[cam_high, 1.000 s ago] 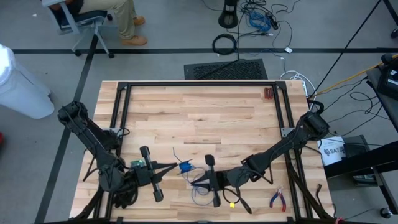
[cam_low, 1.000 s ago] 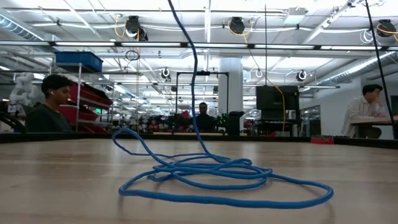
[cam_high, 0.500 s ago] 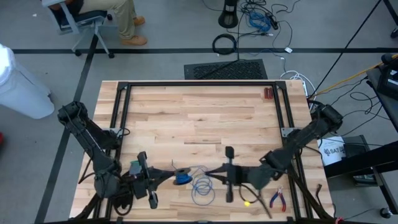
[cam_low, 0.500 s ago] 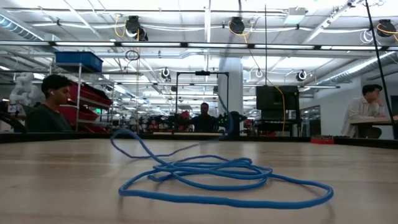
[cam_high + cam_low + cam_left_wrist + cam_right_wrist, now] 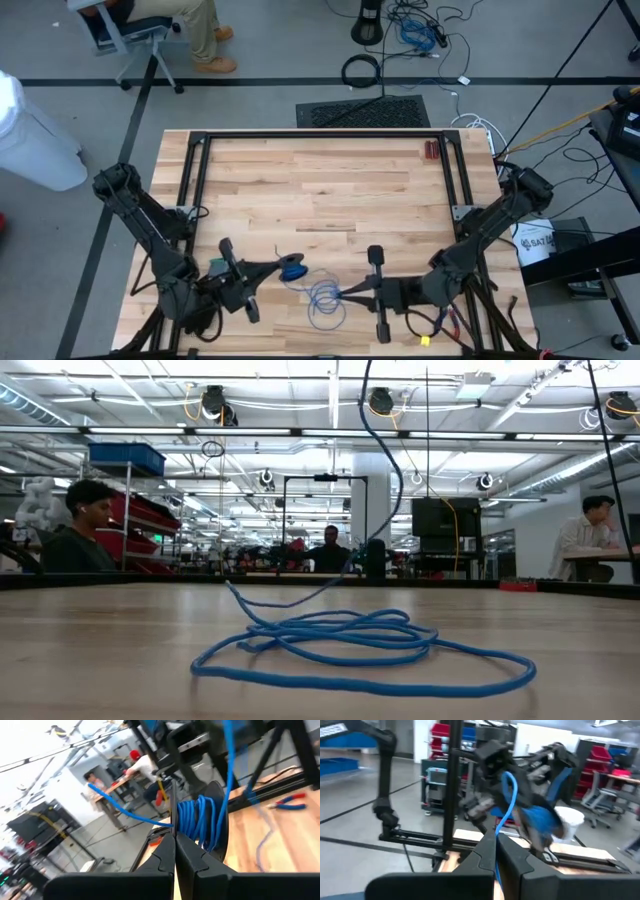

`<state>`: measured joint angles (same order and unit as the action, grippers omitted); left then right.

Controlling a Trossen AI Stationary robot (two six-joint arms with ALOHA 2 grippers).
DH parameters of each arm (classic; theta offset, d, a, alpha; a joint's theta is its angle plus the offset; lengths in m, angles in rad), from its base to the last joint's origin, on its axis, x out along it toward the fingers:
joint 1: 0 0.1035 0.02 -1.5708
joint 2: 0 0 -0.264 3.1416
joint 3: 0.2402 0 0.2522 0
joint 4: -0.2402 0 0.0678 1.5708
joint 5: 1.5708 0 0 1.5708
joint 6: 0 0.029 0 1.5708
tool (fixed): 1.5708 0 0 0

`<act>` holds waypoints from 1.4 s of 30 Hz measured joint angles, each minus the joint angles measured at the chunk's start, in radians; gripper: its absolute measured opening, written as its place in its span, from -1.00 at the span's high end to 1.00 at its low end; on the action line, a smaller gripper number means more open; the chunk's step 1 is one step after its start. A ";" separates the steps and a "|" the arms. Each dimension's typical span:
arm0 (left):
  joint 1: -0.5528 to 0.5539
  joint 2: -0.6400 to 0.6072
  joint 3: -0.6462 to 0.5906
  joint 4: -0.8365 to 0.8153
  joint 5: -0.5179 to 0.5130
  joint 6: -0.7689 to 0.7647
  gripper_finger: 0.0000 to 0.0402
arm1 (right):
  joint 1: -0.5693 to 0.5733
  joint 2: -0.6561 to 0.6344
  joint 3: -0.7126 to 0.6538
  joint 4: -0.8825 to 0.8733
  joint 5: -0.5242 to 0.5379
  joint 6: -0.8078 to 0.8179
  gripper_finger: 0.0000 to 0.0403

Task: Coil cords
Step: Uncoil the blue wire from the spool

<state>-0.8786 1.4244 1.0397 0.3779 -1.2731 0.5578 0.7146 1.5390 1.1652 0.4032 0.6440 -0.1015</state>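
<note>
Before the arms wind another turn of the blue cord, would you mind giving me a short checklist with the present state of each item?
1. Left gripper shut on the wound bundle of the blue cord: ok; the left wrist view shows its fingers closed with the coils right at the tips.
2. Right gripper shut on the cord: ok; a strand runs up from its closed fingertips.
3. Strand between the two grippers free of snags: cannot tell.
4. Loose loops lying flat on the table: ok, seen in the low view.
5. Loose loops tangle-free: cannot tell; they overlap.
6. Red-handled pliers apart from the loops: ok.
</note>
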 joint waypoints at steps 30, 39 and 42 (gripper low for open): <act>0.000 0.046 0.034 0.191 0.006 0.005 0.99 | -0.157 0.145 0.000 -0.243 -0.144 0.120 1.00; -0.061 0.046 0.071 0.190 0.009 0.007 0.99 | -0.164 0.141 0.000 -0.398 -0.091 0.186 1.00; -0.075 0.046 0.071 0.189 0.009 0.027 0.99 | -0.167 0.134 0.000 -0.444 -0.091 0.212 1.00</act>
<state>-0.9531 1.4700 1.1107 0.5664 -1.2636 0.5847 0.5480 1.6734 1.1648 -0.0409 0.5533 0.1106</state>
